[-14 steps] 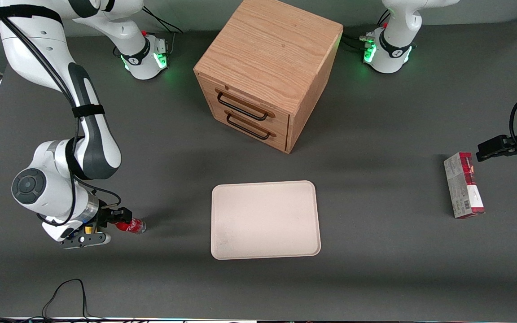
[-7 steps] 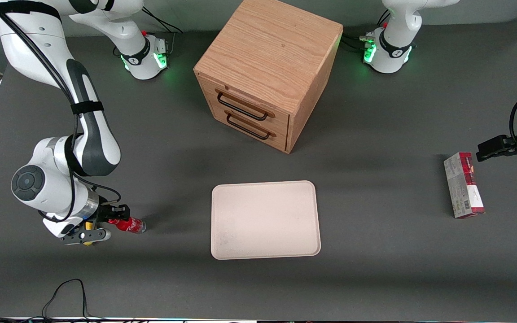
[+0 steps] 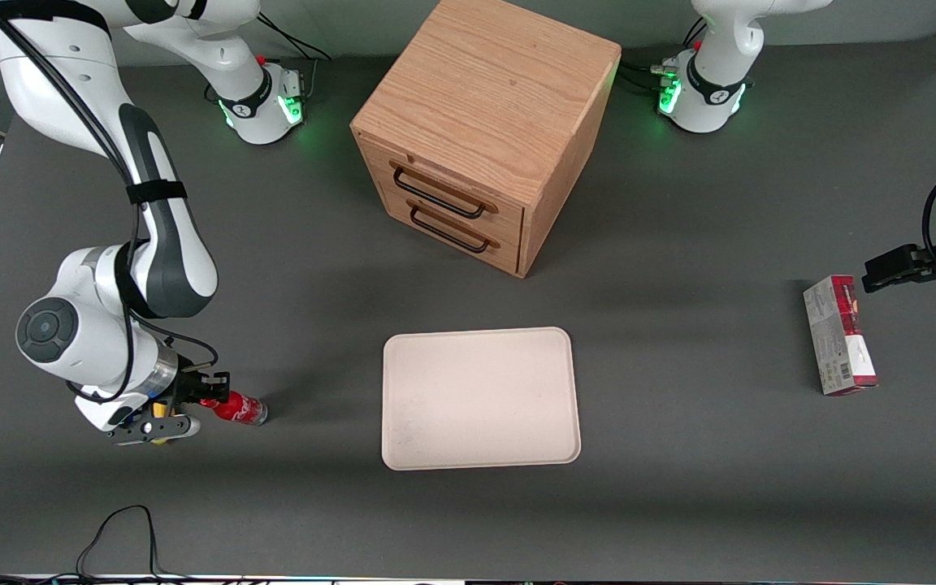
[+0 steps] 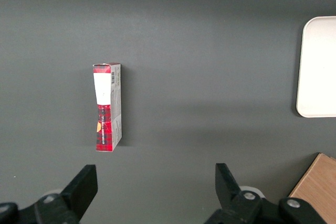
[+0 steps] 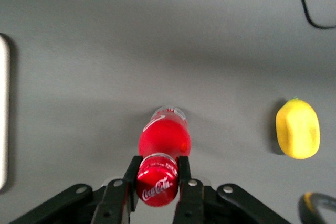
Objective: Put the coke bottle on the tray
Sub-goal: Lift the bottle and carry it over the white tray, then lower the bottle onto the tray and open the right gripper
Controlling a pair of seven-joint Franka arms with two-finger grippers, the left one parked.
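In the lower left of the front view, the gripper (image 3: pixel 210 390) sits low over the dark table (image 3: pixel 679 487), at the working arm's end. Its two fingers are pinched on the red cap of the coke bottle (image 3: pixel 239 408). The bottle stands upright, its clear base touching, or very nearly touching, the table surface (the front view does not settle which).

The right wrist view shows the grip from above: the bottle (image 5: pixel 163 145) points away from the camera, its cap with white script lettering wedged between the two black fingers (image 5: pixel 183 167), one on each side of it. The gripper (image 5: pixel 156 178) is closed snugly on it. A yellow lemon-like object (image 5: pixel 297 128) lies on the table beside the bottle, well apart from it and not touching. A loop of black cable (image 5: pixel 310 3) also crosses that view.

The tray (image 3: pixel 480 397) lies flat near the centre of the front view, a cream-white rectangle with rounded corners and nothing on it. It is well apart from the bottle.

Above the tray in the frame stands the wooden drawer cabinet (image 3: pixel 488 114), farther from the front camera, its two drawers with dark handles shut. At the right edge of the frame, toward the parked arm's end, a red and white box (image 3: pixel 838 335) lies flat on the table.
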